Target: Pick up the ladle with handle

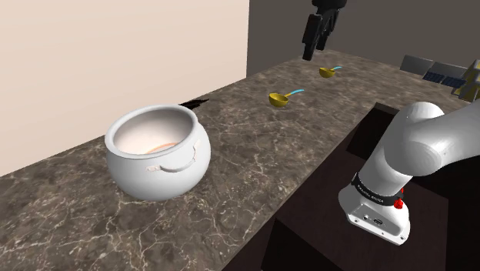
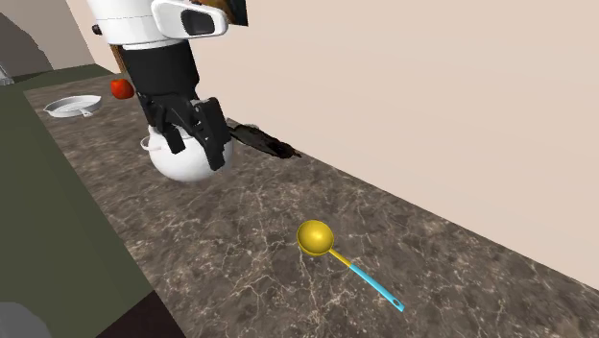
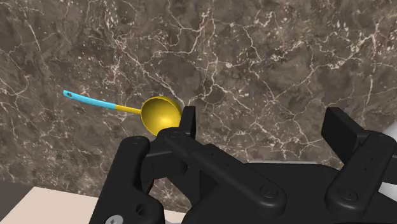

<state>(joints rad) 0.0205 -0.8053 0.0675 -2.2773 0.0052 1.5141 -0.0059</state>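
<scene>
A ladle with a yellow bowl and a light blue handle point(image 2: 315, 236) lies on the dark marble counter point(image 2: 240, 221). From the wrist camera, the ladle point(image 3: 159, 114) lies just outside one finger point(image 3: 188, 119), handle pointing away from the gripper. My black gripper point(image 3: 264, 124) is open, with bare marble between its fingers. It hangs well above the counter in the shoulder view point(image 1: 317, 42) and the second exterior view point(image 2: 195, 144). The shoulder view shows two such ladles, one nearer the pot point(image 1: 278, 98) and one farther along point(image 1: 328, 72).
A large white pot point(image 1: 158, 150) with side handles stands on the counter near the wall. In the second exterior view a white pan point(image 2: 72, 106) and a red object point(image 2: 121, 88) sit at the counter's far end. The counter's front edge point(image 1: 308, 177) drops to a dark floor.
</scene>
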